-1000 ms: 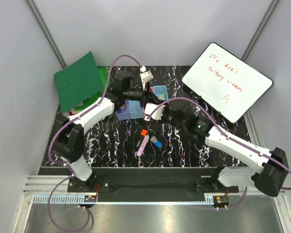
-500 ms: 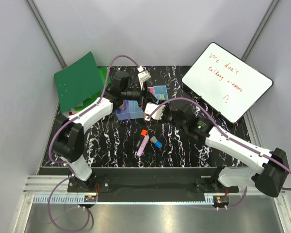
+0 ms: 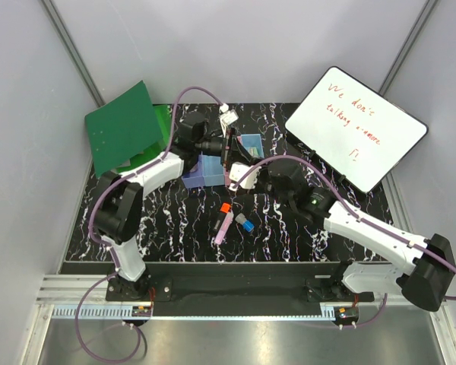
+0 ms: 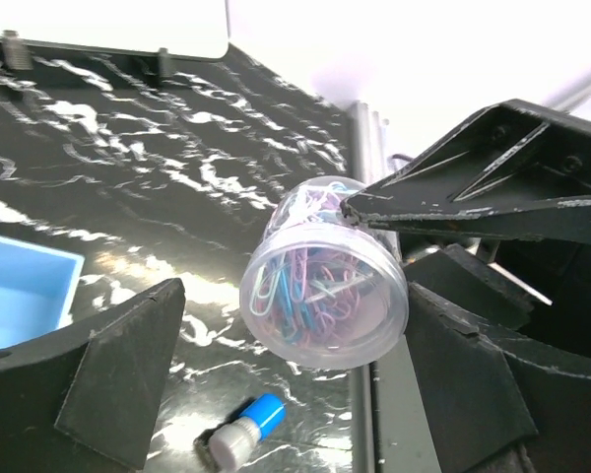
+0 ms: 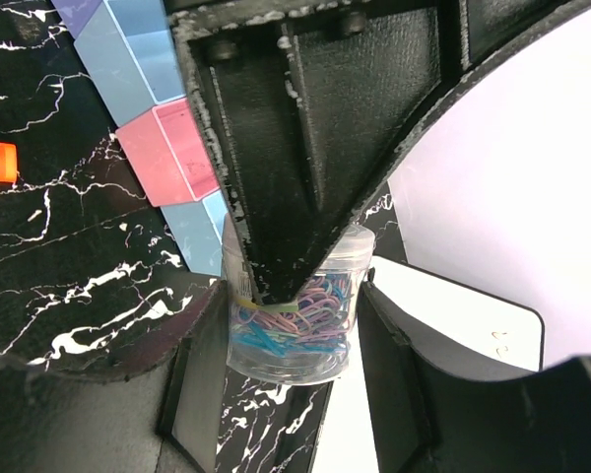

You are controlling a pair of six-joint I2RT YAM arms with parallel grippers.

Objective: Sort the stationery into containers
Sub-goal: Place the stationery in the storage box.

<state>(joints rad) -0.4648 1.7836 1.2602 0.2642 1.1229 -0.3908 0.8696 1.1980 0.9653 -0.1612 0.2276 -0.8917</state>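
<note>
Right pincer (image 5: 294, 296) is clenched on the little clear jar of paper clips (image 4: 320, 286), one finger on each side. It holds the jar off the table (image 3: 289, 236), just past the right end of the containers (image 5: 128, 69). Left pincer (image 4: 294, 291) is spread wide around the same jar. There's a clear gap on one side, and I can't tell if the other finger touches.

Writing-wise, I can't see any label or brand on the jar. The only text is red handwriting on the whiteboard (image 3: 356, 135). It starts "We don't talking", and I can't make out the last word.

The whiteboard leans at the back right corner and hangs over the right edge. A green folder (image 3: 124, 129) is propped at the back left corner. The containers sit mid-table near the back edge.

A pink marker (image 3: 223, 226), an orange-capped piece (image 3: 225, 207) and a small blue and grey piece (image 3: 245, 223) lie close together mid-table, toward the front edge. Open marbled surface runs along the front edge and out to the front left corner.
</note>
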